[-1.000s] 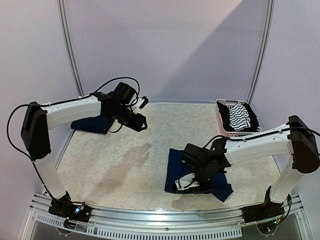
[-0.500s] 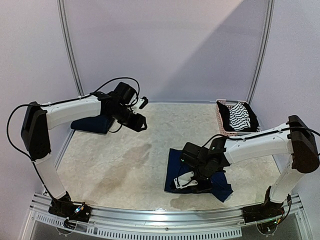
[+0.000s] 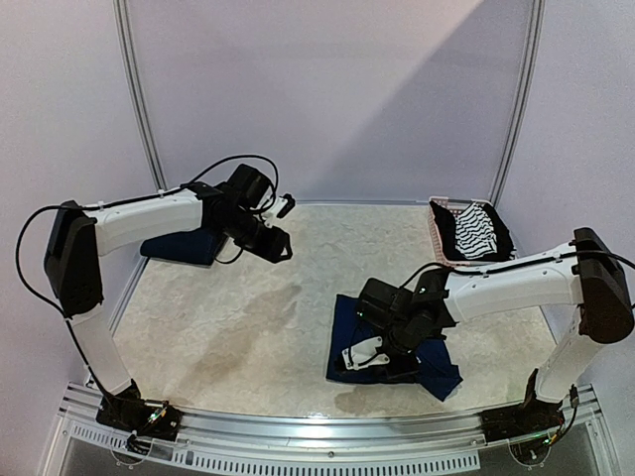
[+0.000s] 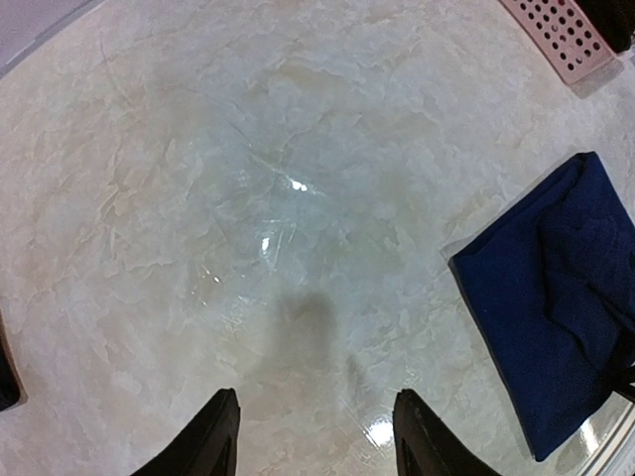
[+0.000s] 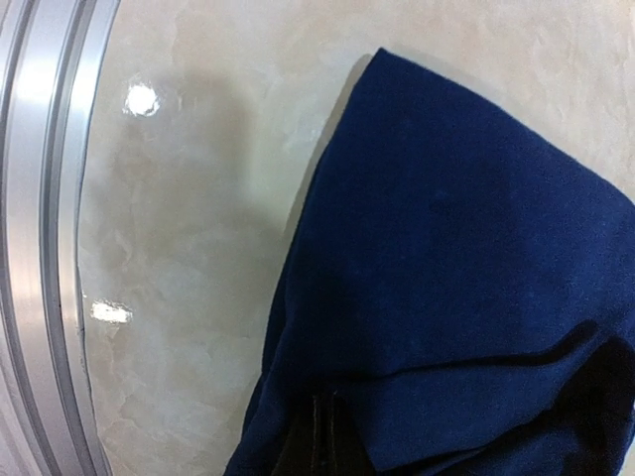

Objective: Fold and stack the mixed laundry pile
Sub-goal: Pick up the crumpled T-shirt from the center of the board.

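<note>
A folded navy garment (image 3: 344, 329) lies near the table's front right, and it fills the right wrist view (image 5: 456, 248). My right gripper (image 3: 369, 355) is low over its near-left edge. In the right wrist view the right gripper (image 5: 325, 436) is shut, with navy cloth bunched around its dark fingertips. My left gripper (image 3: 279, 246) hangs open above bare table at the back left; in its wrist view the left gripper (image 4: 316, 441) has nothing between its fingers. Another folded navy piece (image 3: 184, 246) lies at the back left. A black-and-white striped piece (image 3: 474, 230) fills the basket.
A pink perforated basket (image 3: 440, 250) stands at the back right, its corner also in the left wrist view (image 4: 561, 30). The table's metal front rail (image 5: 40, 248) runs close to the garment's near edge. The navy garment (image 4: 556, 297) shows at the right of the left wrist view.
My right gripper has closed on the navy garment's near edge and shifted slightly left. The left arm has hardly moved and stays open.
</note>
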You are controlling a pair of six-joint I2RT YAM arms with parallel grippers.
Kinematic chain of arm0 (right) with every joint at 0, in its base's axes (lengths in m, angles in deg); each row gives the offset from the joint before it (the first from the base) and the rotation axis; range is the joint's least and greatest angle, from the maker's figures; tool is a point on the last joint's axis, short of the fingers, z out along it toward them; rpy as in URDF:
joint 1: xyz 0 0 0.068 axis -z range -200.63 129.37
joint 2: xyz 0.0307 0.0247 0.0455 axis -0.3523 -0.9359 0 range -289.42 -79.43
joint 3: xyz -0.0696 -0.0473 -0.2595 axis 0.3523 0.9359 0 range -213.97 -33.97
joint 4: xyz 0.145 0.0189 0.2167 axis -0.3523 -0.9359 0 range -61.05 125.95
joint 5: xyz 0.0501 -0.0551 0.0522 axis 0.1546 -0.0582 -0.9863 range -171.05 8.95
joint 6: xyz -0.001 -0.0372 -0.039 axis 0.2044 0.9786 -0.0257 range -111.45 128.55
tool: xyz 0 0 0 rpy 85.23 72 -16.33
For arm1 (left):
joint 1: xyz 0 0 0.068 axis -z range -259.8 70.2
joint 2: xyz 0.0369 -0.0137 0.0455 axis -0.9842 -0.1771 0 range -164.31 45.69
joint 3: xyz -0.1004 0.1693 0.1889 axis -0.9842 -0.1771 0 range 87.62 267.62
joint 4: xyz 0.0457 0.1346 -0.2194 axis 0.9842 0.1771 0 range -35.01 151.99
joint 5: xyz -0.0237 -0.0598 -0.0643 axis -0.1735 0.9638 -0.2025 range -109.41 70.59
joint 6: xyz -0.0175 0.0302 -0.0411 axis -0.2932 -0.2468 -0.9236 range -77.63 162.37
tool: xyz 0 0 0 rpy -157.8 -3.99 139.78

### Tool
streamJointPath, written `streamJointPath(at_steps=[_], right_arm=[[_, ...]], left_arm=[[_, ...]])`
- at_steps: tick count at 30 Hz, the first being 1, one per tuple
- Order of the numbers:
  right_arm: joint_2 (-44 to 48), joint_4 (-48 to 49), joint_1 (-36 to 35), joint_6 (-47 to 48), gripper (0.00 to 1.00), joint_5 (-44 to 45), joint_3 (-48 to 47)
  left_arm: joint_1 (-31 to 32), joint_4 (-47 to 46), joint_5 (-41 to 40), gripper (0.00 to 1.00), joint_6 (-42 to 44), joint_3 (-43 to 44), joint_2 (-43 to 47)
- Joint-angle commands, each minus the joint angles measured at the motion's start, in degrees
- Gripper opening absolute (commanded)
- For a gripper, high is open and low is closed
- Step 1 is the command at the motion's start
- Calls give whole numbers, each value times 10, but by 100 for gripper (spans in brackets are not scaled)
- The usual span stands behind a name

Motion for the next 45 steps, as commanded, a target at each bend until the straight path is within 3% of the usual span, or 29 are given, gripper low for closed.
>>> streamJointPath(at_steps=[1,12,17,21,28,38,42,45], right_arm=[[27,-13,4,-9,0,0,-45],[137,-27,169,-72,0,10,-275],[188,-40,222,-102,0,0,-318],[262,-21,271,-119,0,-26,-245],[372,3,328,-135,0,-44,-73],[422,22,375,-174,0,-84,16],[428,26,376,-177,0,-91,31],[430,30,377,-179,0,-96,39]], left_arm=[[5,10,3,54,6,14,-10],[5,11,-7,54,27,13,-9],[15,-4,44,54,43,1,5],[67,8,72,55,50,4,-6],[198,41,-6,56,20,65,-94],[198,-62,-93,57,-144,78,-184],[182,-88,-104,56,-199,71,-192],[167,-121,-68,54,-222,61,-195]])
